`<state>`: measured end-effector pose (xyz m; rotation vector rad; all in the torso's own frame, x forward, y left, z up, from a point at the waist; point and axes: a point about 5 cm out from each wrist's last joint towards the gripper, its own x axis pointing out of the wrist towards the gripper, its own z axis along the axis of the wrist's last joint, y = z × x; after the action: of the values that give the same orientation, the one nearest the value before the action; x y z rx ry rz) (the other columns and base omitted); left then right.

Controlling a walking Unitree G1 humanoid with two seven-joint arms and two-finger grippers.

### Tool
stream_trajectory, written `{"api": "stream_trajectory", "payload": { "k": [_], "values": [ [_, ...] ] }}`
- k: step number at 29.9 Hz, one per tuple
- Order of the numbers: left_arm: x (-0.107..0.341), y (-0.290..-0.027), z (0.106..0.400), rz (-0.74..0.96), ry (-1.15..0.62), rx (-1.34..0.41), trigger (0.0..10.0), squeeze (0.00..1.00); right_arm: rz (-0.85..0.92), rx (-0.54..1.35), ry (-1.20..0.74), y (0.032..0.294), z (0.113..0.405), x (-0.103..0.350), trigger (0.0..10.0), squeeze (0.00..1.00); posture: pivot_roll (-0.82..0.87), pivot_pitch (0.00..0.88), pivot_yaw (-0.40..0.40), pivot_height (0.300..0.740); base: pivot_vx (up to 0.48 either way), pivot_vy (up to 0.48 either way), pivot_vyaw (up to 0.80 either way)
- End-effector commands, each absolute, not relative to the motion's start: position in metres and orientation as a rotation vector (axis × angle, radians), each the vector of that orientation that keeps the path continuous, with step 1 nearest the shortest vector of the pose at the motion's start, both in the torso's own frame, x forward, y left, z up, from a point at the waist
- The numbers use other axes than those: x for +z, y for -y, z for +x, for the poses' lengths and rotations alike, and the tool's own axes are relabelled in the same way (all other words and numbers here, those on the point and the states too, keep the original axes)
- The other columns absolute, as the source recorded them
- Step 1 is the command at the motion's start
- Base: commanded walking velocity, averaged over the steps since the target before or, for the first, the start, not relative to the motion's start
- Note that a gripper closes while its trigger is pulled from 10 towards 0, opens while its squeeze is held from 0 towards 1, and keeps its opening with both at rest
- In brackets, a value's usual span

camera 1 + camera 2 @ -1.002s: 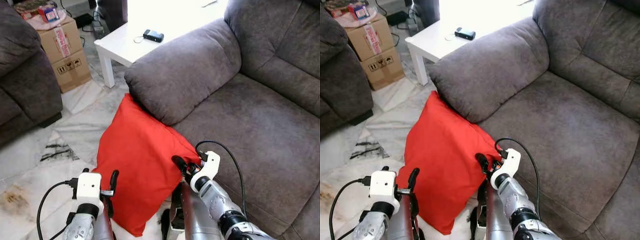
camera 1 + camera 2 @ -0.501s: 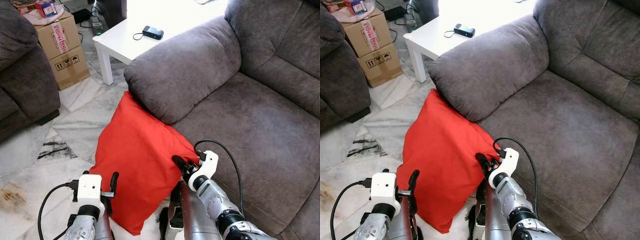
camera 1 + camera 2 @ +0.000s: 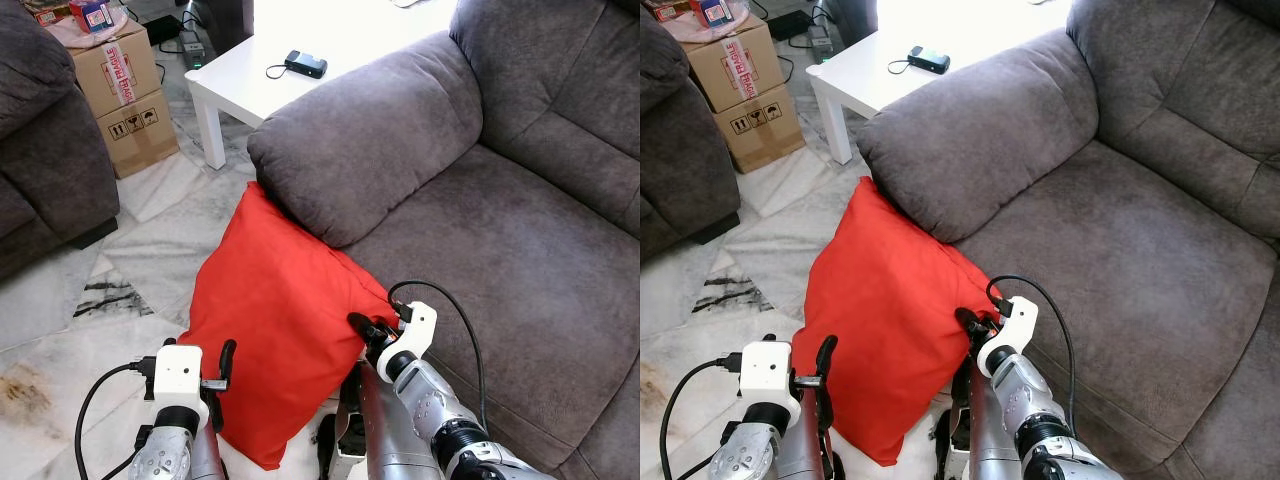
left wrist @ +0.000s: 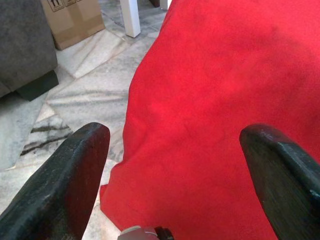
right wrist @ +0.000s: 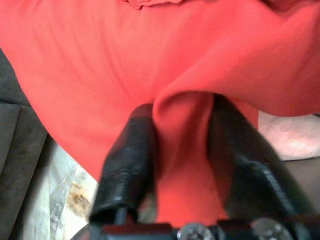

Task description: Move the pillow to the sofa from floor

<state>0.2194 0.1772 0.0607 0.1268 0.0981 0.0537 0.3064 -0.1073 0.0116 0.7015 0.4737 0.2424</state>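
A red pillow (image 3: 275,320) stands tilted on the marble floor, its upper edge leaning against the grey sofa's armrest (image 3: 370,150). My right gripper (image 3: 362,331) is at the pillow's right edge, near the sofa seat front (image 3: 500,290). In the right wrist view its two black fingers (image 5: 127,165) are shut on a fold of the red pillow (image 5: 182,150). My left gripper (image 3: 226,358) is low at the pillow's left side. The left wrist view has its fingers (image 4: 70,175) spread wide, open, with the pillow (image 4: 215,110) just ahead.
A white side table (image 3: 290,60) with a small dark device (image 3: 305,68) stands behind the armrest. Cardboard boxes (image 3: 125,100) sit at the far left beside another grey sofa (image 3: 45,150). Marble floor (image 3: 70,320) lies open to the left.
The pillow's lower part has shifted slightly, and my right gripper has stayed clamped on its edge. The camera view has drifted a little. The left gripper stays open.
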Motion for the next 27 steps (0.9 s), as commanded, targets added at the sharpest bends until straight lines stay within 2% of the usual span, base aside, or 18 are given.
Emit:
{"api": "stream_trajectory", "payload": {
  "k": [1,27],
  "values": [
    [0.058,-0.177,0.216,0.123,-0.116,0.061,10.0,0.0,0.701,0.22,-0.496,0.11,0.302,0.006,0.0,0.0,0.17,0.247,-0.144,0.55,0.0,0.0,0.0],
    [0.06,-0.177,0.227,0.125,-0.101,0.057,10.0,0.0,0.671,0.246,-0.481,0.103,0.305,0.01,0.0,0.0,0.18,0.209,-0.14,0.55,0.0,0.0,0.0]
  ]
}}
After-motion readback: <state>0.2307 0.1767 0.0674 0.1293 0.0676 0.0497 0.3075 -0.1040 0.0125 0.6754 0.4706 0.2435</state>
